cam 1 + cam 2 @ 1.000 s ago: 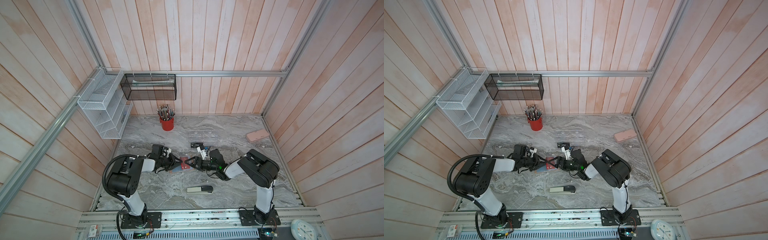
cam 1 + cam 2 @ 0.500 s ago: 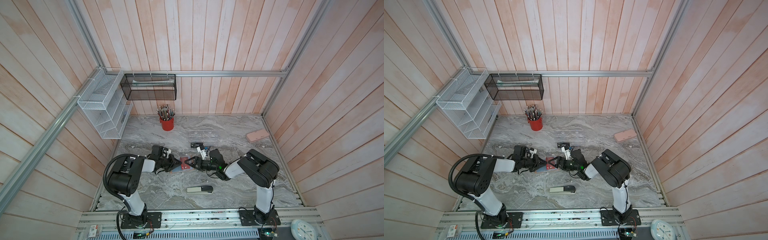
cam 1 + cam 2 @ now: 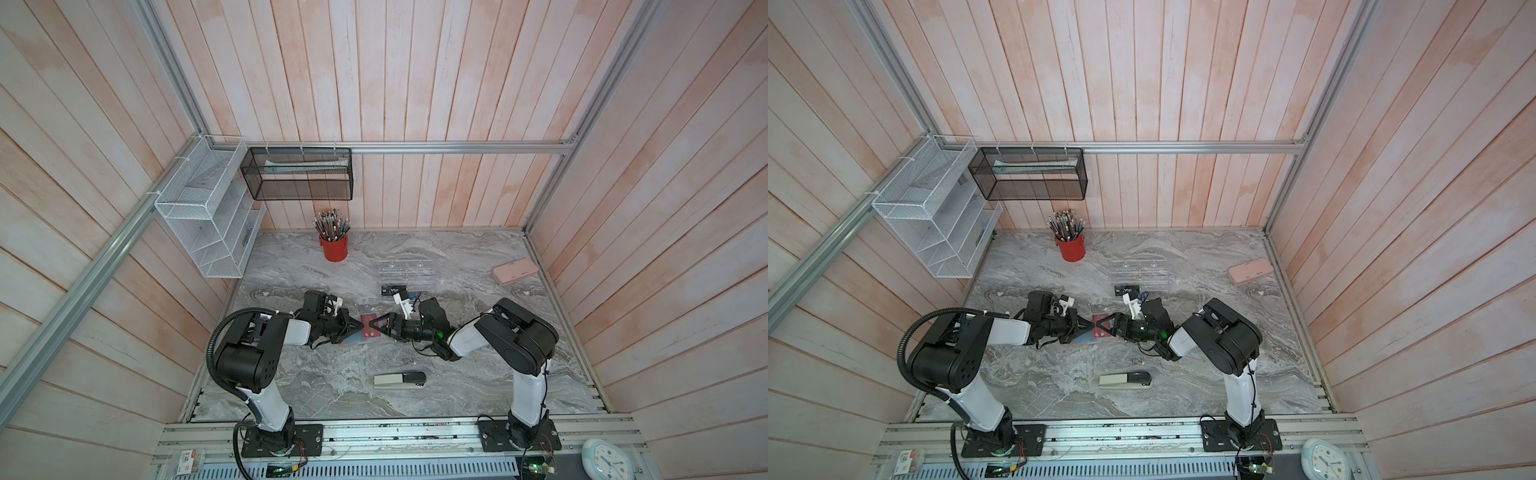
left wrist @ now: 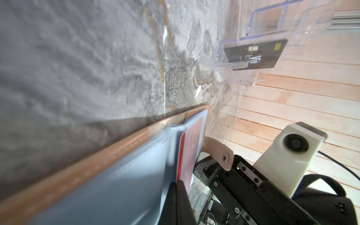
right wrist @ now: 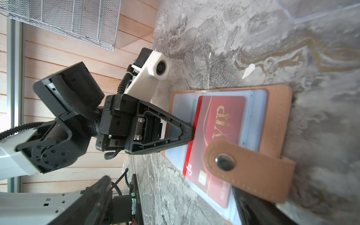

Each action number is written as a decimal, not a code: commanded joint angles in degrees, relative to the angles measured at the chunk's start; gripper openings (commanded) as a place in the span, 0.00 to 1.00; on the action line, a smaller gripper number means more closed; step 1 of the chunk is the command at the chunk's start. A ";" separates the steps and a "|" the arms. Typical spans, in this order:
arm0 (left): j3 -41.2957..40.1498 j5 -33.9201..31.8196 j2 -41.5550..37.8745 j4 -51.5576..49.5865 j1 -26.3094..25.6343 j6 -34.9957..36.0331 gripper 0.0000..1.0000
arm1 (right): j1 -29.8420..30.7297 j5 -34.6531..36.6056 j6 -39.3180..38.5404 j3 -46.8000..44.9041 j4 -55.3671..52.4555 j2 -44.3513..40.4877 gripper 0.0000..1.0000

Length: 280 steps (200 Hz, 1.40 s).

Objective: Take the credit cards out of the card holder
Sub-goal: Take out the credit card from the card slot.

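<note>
Mid-tabletop, the card holder (image 5: 276, 116) lies open; my left gripper (image 5: 190, 132) pinches the red card (image 5: 220, 124) by its edge to draw it out, while my right gripper (image 3: 374, 327), spread wide, apparently pins the holder.

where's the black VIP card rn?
The black card sits in the front slot of the clear acrylic rack, mid-table in both top views, just behind the open card holder that the two arms are working on.
</note>
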 commanded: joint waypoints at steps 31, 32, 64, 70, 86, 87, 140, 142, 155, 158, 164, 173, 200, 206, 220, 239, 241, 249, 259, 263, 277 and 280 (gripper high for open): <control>-0.68 -1.66 0.90 -0.06 -0.89 1.07 0.00 | -0.29 0.21 -0.26 0.13 -3.40 1.97 0.98; -0.67 -1.71 0.88 -0.10 -0.89 1.15 0.00 | -0.29 0.21 -0.29 0.14 -3.44 1.93 0.98; -0.49 -2.34 -0.05 -1.77 -0.71 2.82 0.00 | -0.29 0.37 -0.42 0.07 -3.66 1.91 0.98; -0.39 -2.53 -0.27 -2.39 -0.56 3.43 0.00 | -0.29 0.41 -0.42 0.07 -3.79 1.97 0.98; -0.46 -2.91 -1.18 -3.74 0.11 4.93 0.00 | -0.29 0.40 -0.50 0.07 -3.87 1.96 0.98; -0.47 -2.91 -1.25 -3.78 0.18 4.98 0.00 | -0.29 0.39 -0.50 0.07 -3.90 1.96 0.98; -0.38 -2.30 -3.41 -6.94 2.84 8.30 0.00 | -0.24 0.42 -0.42 0.37 -4.11 2.37 0.98; -0.32 -2.29 -3.48 -6.98 2.85 8.35 0.00 | -0.28 0.46 -0.42 0.34 -4.10 2.33 0.98; -0.22 -2.07 -3.42 -7.17 3.21 8.58 0.00 | -0.29 0.41 -0.37 0.33 -4.18 2.24 0.98; -0.22 -1.96 -3.44 -7.17 3.30 8.62 0.00 | -0.29 0.49 -0.49 0.33 -4.19 2.19 0.98; -0.15 -1.71 -3.36 -7.19 3.31 8.70 0.00 | -0.29 0.49 -0.51 0.28 -4.26 2.13 0.98; 0.08 -1.68 -3.27 -7.49 3.41 8.93 0.00 | -0.29 0.52 -0.53 0.24 -4.28 2.06 0.98; 0.24 -1.43 -3.61 -8.37 3.35 9.65 0.00 | -0.29 0.55 -0.59 0.15 -4.36 2.04 0.98; 0.26 -1.42 -3.78 -8.55 3.38 9.81 0.00 | -0.29 0.48 -0.59 0.21 -4.44 1.98 0.98; 0.00 -1.42 -4.09 -8.59 3.35 9.85 0.00 | -0.29 0.37 -0.97 0.50 -5.03 1.44 0.98; 0.00 -1.37 -4.06 -8.53 3.33 9.77 0.00 | 0.10 0.47 -2.42 1.34 -6.95 -0.64 0.98; -0.03 -1.29 -3.97 -8.50 3.29 9.77 0.00 | 0.16 0.47 -2.72 1.55 -7.40 -0.90 0.98; 0.04 -1.24 -3.71 -8.40 3.14 9.77 0.00 | 0.67 0.81 -4.01 2.58 -9.47 -1.89 0.98; 0.04 -1.25 -3.79 -8.15 2.98 9.60 0.00 | 1.33 1.37 -5.63 4.31 -12.21 -2.86 0.98; 0.15 -1.20 -3.70 -7.99 2.98 9.51 0.00 | 1.50 1.52 -6.12 4.96 -13.10 -3.07 0.98; 0.34 -1.15 -3.53 -7.59 2.74 9.21 0.00 | 1.82 1.27 -5.97 6.29 -13.20 -2.85 0.98; 0.42 -1.15 -3.45 -7.46 2.72 9.16 0.00 | 1.82 1.20 -5.64 6.37 -12.69 -2.64 0.98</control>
